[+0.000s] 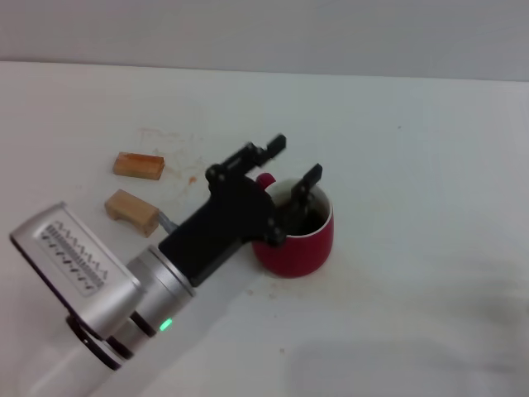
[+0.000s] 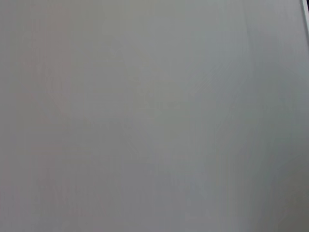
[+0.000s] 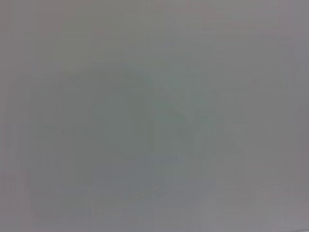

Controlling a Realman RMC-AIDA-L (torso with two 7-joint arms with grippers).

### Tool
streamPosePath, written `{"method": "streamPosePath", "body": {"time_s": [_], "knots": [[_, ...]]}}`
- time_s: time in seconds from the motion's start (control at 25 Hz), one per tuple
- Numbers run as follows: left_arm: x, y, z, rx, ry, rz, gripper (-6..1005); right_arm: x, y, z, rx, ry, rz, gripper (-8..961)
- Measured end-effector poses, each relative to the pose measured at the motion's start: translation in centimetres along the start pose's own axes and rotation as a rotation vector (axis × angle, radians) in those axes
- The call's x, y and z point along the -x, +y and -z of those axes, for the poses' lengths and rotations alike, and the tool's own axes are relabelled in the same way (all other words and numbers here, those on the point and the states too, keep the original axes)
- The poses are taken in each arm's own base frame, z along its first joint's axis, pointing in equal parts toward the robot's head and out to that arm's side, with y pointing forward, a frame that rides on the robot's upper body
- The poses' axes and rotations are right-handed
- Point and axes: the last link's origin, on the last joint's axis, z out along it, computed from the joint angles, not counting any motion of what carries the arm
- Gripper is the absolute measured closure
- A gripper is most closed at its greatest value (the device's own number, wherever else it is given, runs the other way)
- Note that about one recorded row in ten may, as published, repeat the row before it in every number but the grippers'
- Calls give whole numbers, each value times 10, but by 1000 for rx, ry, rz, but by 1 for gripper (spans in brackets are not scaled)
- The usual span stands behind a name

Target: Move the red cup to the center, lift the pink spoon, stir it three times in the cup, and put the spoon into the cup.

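The red cup (image 1: 302, 244) stands near the middle of the white table in the head view, with dark liquid inside and its small handle (image 1: 264, 179) at its far-left side. My left gripper (image 1: 294, 161) reaches over it from the left and is open. One finger (image 1: 276, 145) is beyond the handle and the other finger (image 1: 312, 176) is over the cup's far rim. Whether they touch the cup is unclear. The pink spoon is hidden. Both wrist views show only plain grey.
Two tan wooden blocks (image 1: 138, 165) (image 1: 131, 212) lie left of the cup, close to my left arm. A short grey sliver (image 1: 166, 221) pokes out from under the arm by the nearer block. The table's far edge (image 1: 331, 76) runs along the back.
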Motion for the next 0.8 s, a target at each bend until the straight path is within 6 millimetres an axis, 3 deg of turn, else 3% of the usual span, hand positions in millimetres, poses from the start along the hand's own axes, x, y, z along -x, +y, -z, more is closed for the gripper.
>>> {"method": "streamPosePath", "body": {"time_s": [0.24, 0.44, 0.68, 0.76, 0.8], "knots": [[-17, -40, 12, -191, 100, -43, 457, 0, -1, 2, -6, -3, 1, 953], [-18, -74, 41, -384, 99, -112, 306, 5, -3, 3, -13, -34, 6, 953], [-5, -102, 87, -579, 14, -132, 306, 9, -7, 3, -26, -64, 12, 953], [9, -111, 107, -638, -52, -91, 306, 10, -7, 2, -27, -67, 14, 953], [9, -111, 107, -638, -52, -91, 306, 10, -7, 2, -26, -68, 16, 953]]}}
